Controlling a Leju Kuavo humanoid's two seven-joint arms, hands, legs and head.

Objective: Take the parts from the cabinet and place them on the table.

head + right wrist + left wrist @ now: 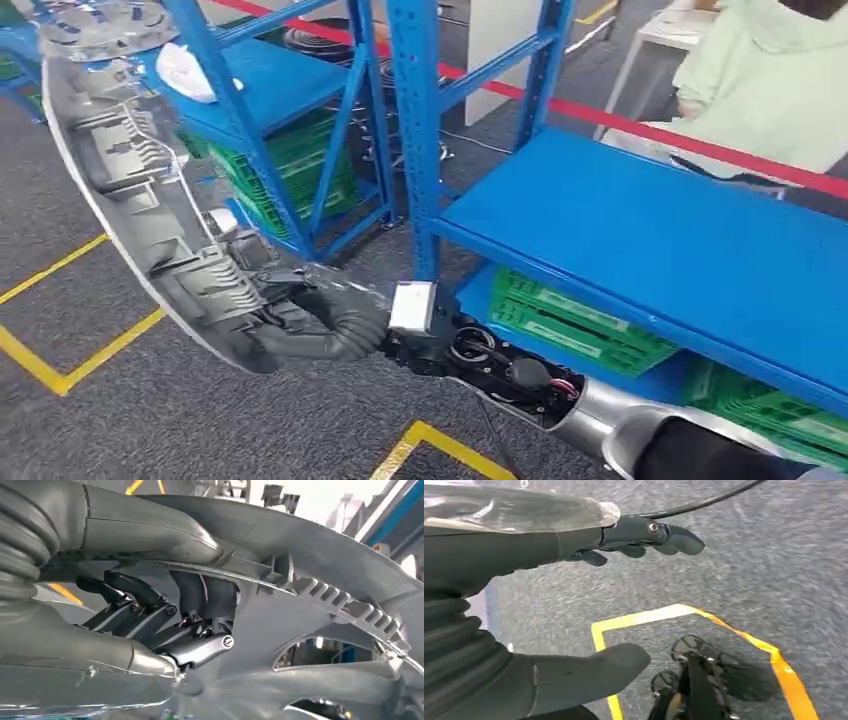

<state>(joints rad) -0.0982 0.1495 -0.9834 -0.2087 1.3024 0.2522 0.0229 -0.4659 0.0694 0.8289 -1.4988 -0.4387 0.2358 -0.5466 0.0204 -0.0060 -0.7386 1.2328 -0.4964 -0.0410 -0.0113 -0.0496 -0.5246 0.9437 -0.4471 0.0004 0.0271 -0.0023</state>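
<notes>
The right hand (pixel 335 325) grips a large grey curved part (pixel 130 170) by its rim. Blue shelving (pixel 640 235) with green crates (pixel 570 320) stands just beside it. The left hand (pixel 574 605) hangs with fingers spread, holding nothing, over grey floor (pixel 744 565).

A large grey ribbed plastic part (pixel 130 190), curved along its rim, is held tilted above the floor.

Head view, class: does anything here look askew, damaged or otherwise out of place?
Nothing looks damaged or spilled. The right hand grips the large grey part by one edge, so it hangs tilted over the floor beside the blue shelf.
</notes>
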